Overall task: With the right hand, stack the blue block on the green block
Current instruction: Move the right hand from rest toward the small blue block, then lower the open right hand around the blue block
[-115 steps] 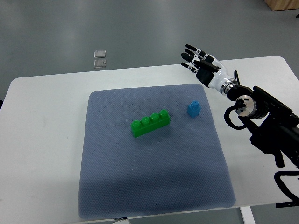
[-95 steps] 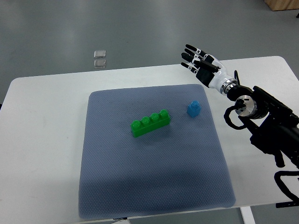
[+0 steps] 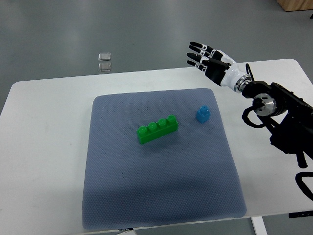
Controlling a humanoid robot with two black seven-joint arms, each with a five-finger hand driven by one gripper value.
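A small blue block (image 3: 203,114) stands on the grey mat (image 3: 161,196), toward its upper right. A long green block (image 3: 157,129) with a row of studs lies slanted just left of it, near the mat's middle. My right hand (image 3: 201,56) hovers over the table's far edge, above and a little right of the blue block, fingers spread and holding nothing. Its black arm (image 3: 279,110) comes in from the right edge. The left arm is out of view.
The mat lies on a white table (image 3: 44,147). Two small clear squares (image 3: 104,61) sit on the grey floor beyond the table's far edge. A wooden corner (image 3: 296,5) shows at the top right.
My right hand and arm have risen and shifted slightly toward the far edge, fingers still spread. Both blocks are where they were.
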